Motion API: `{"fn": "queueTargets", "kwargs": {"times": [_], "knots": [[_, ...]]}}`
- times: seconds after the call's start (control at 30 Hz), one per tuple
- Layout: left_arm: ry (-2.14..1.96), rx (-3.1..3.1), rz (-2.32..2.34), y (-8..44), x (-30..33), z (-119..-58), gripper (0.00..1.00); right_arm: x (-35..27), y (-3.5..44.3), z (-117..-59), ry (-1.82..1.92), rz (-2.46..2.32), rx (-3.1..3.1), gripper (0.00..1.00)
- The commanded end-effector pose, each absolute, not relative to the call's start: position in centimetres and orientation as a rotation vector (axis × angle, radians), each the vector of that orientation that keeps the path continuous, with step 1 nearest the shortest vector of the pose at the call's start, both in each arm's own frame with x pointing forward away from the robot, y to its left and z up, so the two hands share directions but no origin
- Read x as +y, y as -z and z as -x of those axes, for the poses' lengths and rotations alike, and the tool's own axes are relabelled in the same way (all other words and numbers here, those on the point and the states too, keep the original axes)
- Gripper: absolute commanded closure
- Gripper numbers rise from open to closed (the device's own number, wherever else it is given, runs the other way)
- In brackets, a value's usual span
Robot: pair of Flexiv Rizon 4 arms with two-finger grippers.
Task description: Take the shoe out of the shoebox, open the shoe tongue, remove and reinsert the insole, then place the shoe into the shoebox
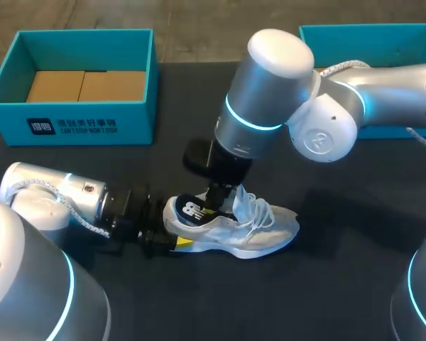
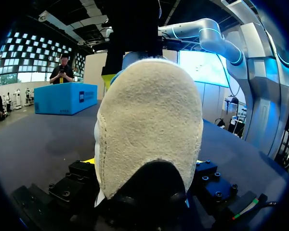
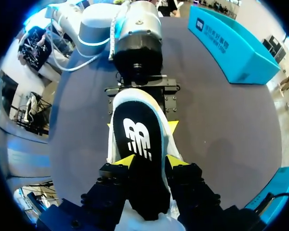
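Shoe (image 1: 259, 229) stands on its sole on the surface (image 1: 341, 284). Left end effector (image 2: 144, 166) is clamped on the shoe's heel from both sides. Right end effector (image 3: 149, 161) is above the shoe's opening, fingers closed on the black insole (image 3: 137, 139), whose rear part shows at that opening.

Judgement: insole step in hand. Hold the heel clamp firm. Move the insole along the shoe's length at a shallow angle, clear of the laces, without folding it.
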State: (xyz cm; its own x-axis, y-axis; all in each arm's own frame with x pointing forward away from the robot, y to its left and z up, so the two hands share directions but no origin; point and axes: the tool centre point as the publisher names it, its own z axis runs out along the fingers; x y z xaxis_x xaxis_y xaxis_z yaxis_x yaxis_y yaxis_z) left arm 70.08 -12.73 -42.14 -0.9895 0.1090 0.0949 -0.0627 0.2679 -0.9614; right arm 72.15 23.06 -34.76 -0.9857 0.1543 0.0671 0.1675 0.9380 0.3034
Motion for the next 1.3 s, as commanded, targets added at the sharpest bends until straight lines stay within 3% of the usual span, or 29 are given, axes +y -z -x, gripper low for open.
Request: {"fn": "queueTargets", "kwargs": {"times": [0.03, 0.77, 1.0, 1.3], "knots": [[-1.819, -2.386, 0.043, 42.7, -12.5, -70.2, 1.0, 22.7, 34.4, -72.4, 0.508, 0.218, -3.046, 0.62], [-1.819, -2.386, 0.043, 42.7, -12.5, -70.2, 1.0, 25.1, 32.3, -73.3, 0.505, 0.019, -2.938, 0.71], [-1.819, -2.386, 0.043, 42.7, -12.5, -70.2, 1.0, 25.6, 33.0, -73.9, 0.533, -0.026, -2.862, 0.62], [-1.819, -2.386, 0.043, 42.7, -12.5, -70.2, 1.0, 26.1, 33.5, -74.5, 0.482, -0.094, -2.75, 0.65]]}}
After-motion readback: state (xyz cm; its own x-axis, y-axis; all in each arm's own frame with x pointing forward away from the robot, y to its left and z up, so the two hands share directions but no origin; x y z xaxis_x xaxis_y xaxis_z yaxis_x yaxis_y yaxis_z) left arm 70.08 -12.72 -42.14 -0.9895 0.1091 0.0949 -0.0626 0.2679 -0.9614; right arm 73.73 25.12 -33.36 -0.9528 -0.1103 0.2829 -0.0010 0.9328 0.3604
